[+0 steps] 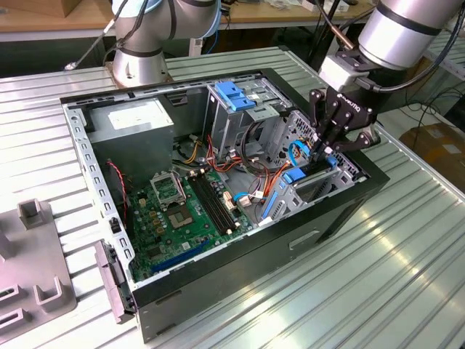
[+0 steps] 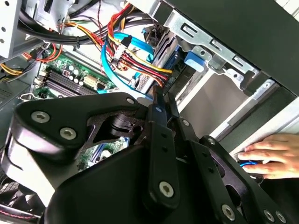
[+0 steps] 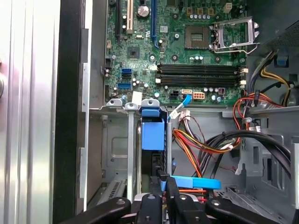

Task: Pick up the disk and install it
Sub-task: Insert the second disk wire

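The disk (image 1: 311, 177) stands on edge in the drive bay at the exterior view's right end of the open computer case (image 1: 240, 265). Its blue carrier rail shows in both wrist views, as a blue block (image 3: 153, 133) in the first and a blue strip (image 2: 175, 63) in the second. My gripper (image 1: 325, 154) reaches down from above with its fingers (image 3: 162, 183) close together on the disk's middle. The fingertips (image 2: 157, 103) point into the bay slot. Cables and the bay's metal walls hide most of the disk's grey body.
The motherboard (image 1: 182, 211) lies on the case floor, with red, yellow and blue cables (image 3: 201, 140) beside the bay. A tall metal cage with a blue tab (image 1: 232, 94) and a power supply (image 1: 134, 120) stand at the back. A person's hand (image 2: 271, 154) rests outside the case. Grey fixtures (image 1: 33, 276) sit at the exterior view's left.
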Controlling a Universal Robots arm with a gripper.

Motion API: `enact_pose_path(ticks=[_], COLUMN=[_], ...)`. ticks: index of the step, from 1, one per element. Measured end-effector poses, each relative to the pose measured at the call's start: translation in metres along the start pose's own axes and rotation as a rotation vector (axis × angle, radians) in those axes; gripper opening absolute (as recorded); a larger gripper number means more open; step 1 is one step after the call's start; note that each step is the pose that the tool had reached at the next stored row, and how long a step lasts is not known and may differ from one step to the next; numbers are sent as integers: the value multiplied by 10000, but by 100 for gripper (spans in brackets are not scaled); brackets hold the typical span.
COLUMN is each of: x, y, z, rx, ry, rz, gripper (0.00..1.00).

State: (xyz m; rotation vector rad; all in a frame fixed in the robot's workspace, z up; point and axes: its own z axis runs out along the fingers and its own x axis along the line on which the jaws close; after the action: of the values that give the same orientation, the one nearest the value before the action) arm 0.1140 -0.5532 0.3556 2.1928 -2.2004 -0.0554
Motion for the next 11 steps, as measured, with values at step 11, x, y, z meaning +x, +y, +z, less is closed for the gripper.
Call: enact_pose_path(ticks=[11], x=[115], y=[3], z=[-61], rx=[-2], ry=[-626], rz=[-31], gripper=[16])
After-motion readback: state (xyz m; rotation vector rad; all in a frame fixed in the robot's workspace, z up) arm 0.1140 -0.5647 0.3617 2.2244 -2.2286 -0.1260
